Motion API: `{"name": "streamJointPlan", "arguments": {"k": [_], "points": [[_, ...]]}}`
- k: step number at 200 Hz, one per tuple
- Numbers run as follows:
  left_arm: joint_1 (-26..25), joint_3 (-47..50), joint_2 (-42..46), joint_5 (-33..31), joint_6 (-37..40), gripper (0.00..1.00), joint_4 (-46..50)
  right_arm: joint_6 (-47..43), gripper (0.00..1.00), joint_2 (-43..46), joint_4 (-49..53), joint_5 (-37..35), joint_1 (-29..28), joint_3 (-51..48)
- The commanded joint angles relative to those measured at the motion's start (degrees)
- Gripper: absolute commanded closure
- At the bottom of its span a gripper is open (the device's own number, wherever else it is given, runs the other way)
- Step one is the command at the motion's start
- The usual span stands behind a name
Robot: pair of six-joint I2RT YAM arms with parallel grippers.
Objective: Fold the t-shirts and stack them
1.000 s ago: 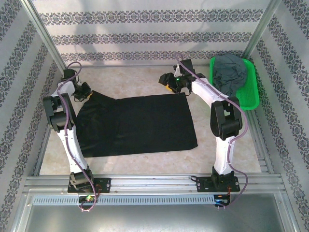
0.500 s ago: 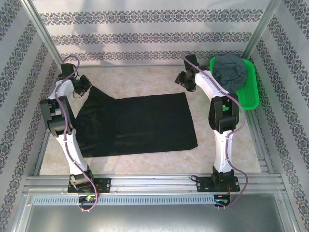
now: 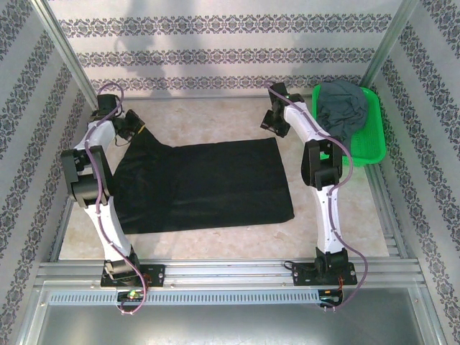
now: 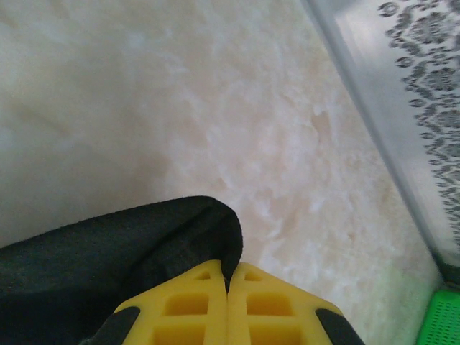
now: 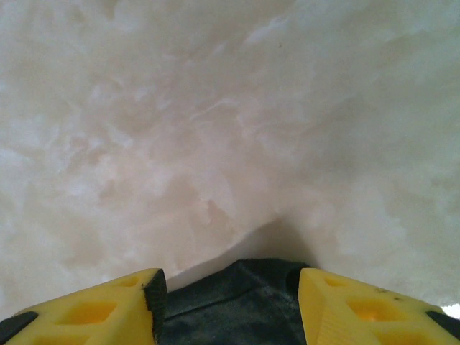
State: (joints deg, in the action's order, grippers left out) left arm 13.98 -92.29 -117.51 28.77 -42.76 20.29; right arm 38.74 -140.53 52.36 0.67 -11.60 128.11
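The black t-shirt [image 3: 215, 183] lies spread flat across the middle of the table. My left gripper [image 3: 131, 128] is at its far left corner, a little off the table. In the left wrist view the left gripper [image 4: 228, 269] is shut on a rounded fold of the black t-shirt [image 4: 108, 251]. My right gripper [image 3: 272, 122] hovers just beyond the shirt's far right corner. In the right wrist view the right gripper [image 5: 230, 277] is open, and the edge of the black t-shirt [image 5: 237, 305] lies loose between its yellow fingers [image 5: 108, 309]. The grey t-shirt [image 3: 343, 108] sits crumpled in the basket.
The green plastic basket [image 3: 366, 147] stands at the far right, against the patterned side wall. Patterned walls and metal posts close in the table on three sides. A metal rail [image 3: 230, 269] runs along the near edge by the arm bases.
My left gripper has drifted slightly farther and to the right with the shirt corner. My right wrist has swung and now faces the shirt's far right corner, its jaws a little narrower.
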Motion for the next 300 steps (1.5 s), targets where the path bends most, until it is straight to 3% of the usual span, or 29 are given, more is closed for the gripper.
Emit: {"name": "streamJointPlan", "arguments": {"k": [1, 66, 148, 239, 300], "points": [[-0.05, 0.63, 3.59, 1.17, -3.42, 1.0, -4.83, -1.54, 0.5, -3.64, 5.54, -2.64, 0.7, 5.12], [-0.12, -1.0, 3.49, 3.51, -6.84, 1.0, -6.4, -1.8, 0.63, -4.9, 7.53, -3.67, 0.88, 5.49], [-0.1, -1.24, 6.08, 1.6, -11.64, 1.0, -6.99, -2.38, 1.0, -3.99, 6.78, -2.76, 1.4, 4.99], [0.44, 1.81, 12.95, -2.48, -12.17, 1.0, -1.77, -5.27, 1.0, 5.18, -3.52, 1.39, 2.63, -5.36], [0.44, 14.83, 25.44, -5.32, -15.72, 1.0, 1.72, -6.92, 1.0, 17.11, -9.91, 4.7, 2.59, -18.99]]}}
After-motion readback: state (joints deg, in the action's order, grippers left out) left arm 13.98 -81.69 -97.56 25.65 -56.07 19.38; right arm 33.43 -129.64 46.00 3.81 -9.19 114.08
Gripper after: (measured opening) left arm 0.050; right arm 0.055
